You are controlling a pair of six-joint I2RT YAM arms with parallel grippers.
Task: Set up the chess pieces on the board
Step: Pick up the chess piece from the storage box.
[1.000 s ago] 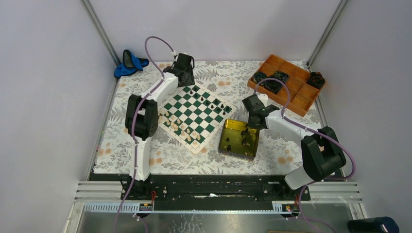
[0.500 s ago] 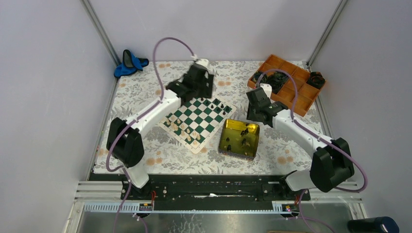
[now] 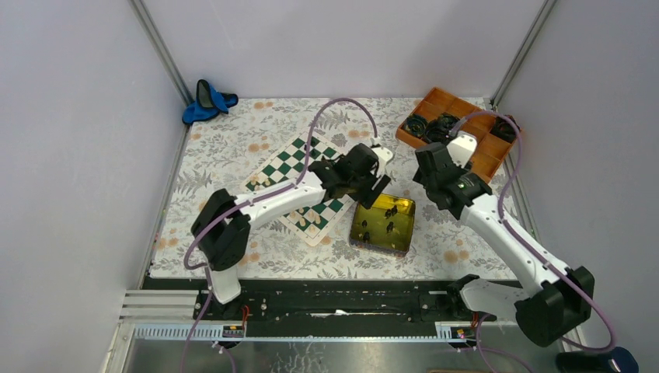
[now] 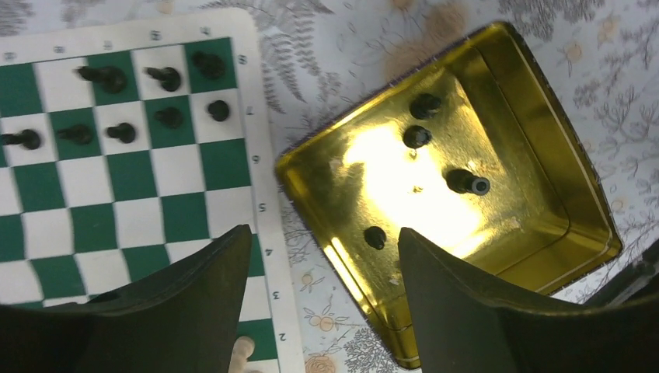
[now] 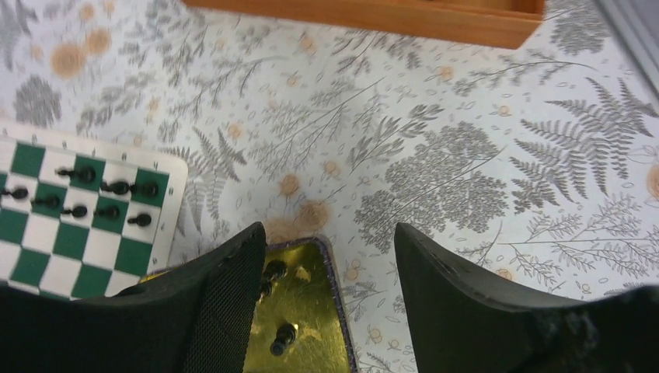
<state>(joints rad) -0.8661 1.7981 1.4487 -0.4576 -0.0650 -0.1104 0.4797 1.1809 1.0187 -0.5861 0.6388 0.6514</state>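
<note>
Swinging across from the board's far corner, the L arm has been brought to the right edge of the board (image 4: 140, 194) within the last sec. The L fingers (image 4: 217, 287) are now hung over the strip of surface (image 4: 311, 93) btwn board and gold tin (image 4: 505, 194). Over the same interval the R arm has been pulled back off the tin, and the R fingers (image 5: 233, 287) are now held higher, toward the orange tray (image 5: 373, 17). A hand-over is suggested: the tin has been left free for the L side, so the next pick is prob. to be made by it.

Setup is judged only part done. In the L wrist view eight black chess pcs (image 4: 120, 132) are counted in two rows at the board's corner, four more (image 4: 416, 137) are left in the tin, and a cream one (image 4: 242, 351) is seen at the bottom edge.

L fingers: spread apart, nothing held. The tin's near corner is straddled by them. The nearest black piece (image 4: 375, 237) is seen btwn the tips, close to the one on the view's right. Height above it cannot be told.

R fingers: also spread, empty. Only a corner of the tin, w/ a few pcs inside, is seen btwn them, and the board is off to that view's left.
</note>
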